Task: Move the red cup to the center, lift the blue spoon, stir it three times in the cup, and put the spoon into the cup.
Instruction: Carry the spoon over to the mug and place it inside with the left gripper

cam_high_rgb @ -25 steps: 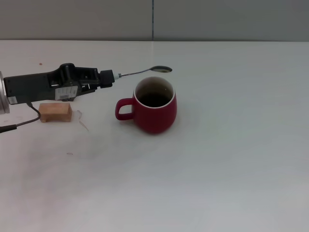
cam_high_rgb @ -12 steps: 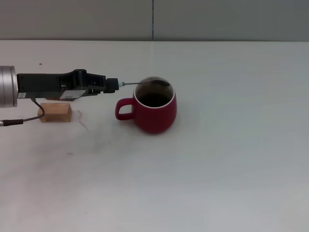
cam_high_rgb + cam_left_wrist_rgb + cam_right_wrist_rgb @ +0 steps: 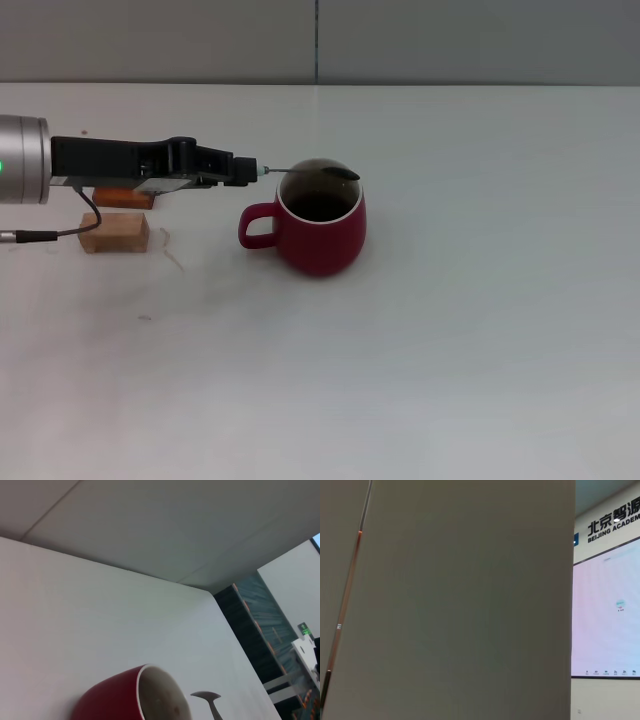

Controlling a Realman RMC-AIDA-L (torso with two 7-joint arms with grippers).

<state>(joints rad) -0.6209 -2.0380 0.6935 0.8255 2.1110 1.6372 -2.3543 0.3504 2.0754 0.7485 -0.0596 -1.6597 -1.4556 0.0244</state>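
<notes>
The red cup (image 3: 320,235) stands upright near the table's middle, with its handle toward my left. My left gripper (image 3: 250,170) reaches in level from the left and is shut on the blue spoon (image 3: 335,173). The spoon's handle is hidden in the fingers. Only its grey neck and bowl show, and the bowl hangs at rim height over the cup's far rim. The left wrist view shows the cup (image 3: 115,695) with the spoon bowl (image 3: 206,696) beside its mouth. My right gripper is out of view.
A small wooden block (image 3: 115,232) lies on the table at the left, under my left arm. A second block (image 3: 125,198) shows partly behind the arm. The white table (image 3: 450,330) stretches to the right and front.
My left arm has levelled out and reached further right. The spoon bowl has come down from above the cup to rim height at its far side.
</notes>
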